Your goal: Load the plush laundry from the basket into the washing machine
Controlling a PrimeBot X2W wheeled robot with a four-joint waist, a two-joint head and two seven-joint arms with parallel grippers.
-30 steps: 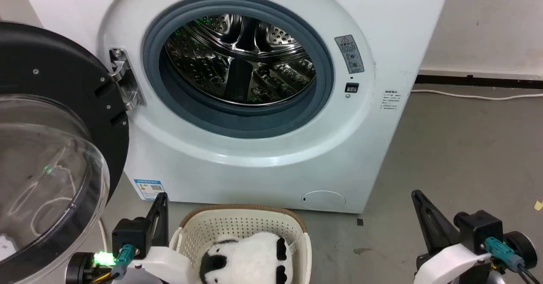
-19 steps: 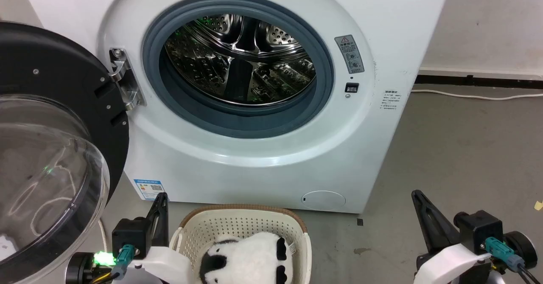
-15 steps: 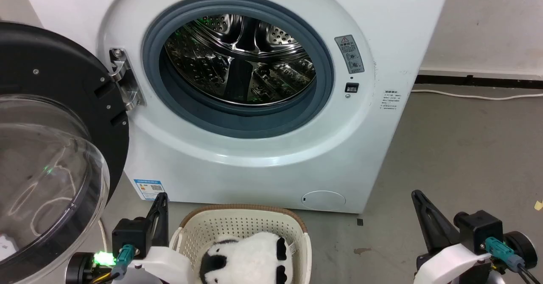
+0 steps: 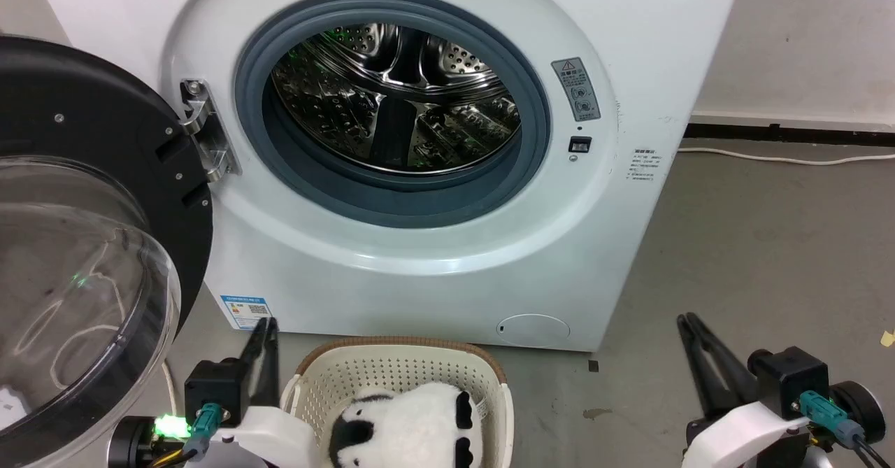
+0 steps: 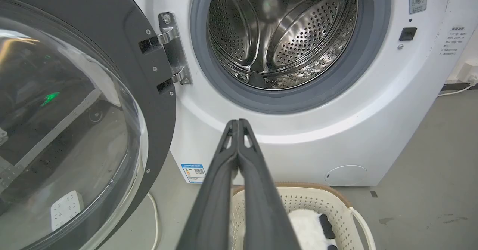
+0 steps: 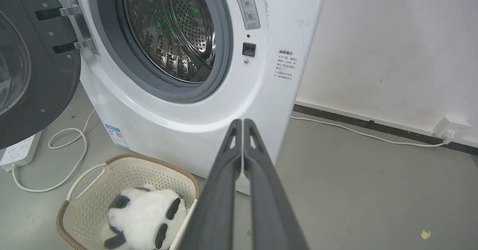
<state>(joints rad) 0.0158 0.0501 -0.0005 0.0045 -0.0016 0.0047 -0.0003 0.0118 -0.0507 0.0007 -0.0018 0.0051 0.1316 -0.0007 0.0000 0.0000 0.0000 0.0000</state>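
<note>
The plush laundry (image 4: 412, 426), a white and black panda toy, lies in the cream basket (image 4: 398, 370) on the floor in front of the washing machine (image 4: 433, 272). Its steel drum (image 4: 398, 104) is bare inside, and the domed door (image 4: 77, 258) hangs swung out to the left. My left gripper (image 4: 264, 324) stands shut just left of the basket with nothing in it; its wrist view has the fingertips (image 5: 238, 121) pressed together. My right gripper (image 4: 686, 320) is shut and holds nothing, over bare floor to the basket's right, its tips (image 6: 242, 120) touching. The toy (image 6: 145, 216) fills the basket's near half.
The open door blocks the left side. A white power strip (image 6: 18, 153) and looped cable (image 6: 71, 160) lie on the floor under it. A wall with a socket (image 6: 453, 125) and a cable (image 4: 783, 157) runs behind the grey floor on the right.
In the head view a thin slit now shows along both my grippers' fingers; nothing else has moved.
</note>
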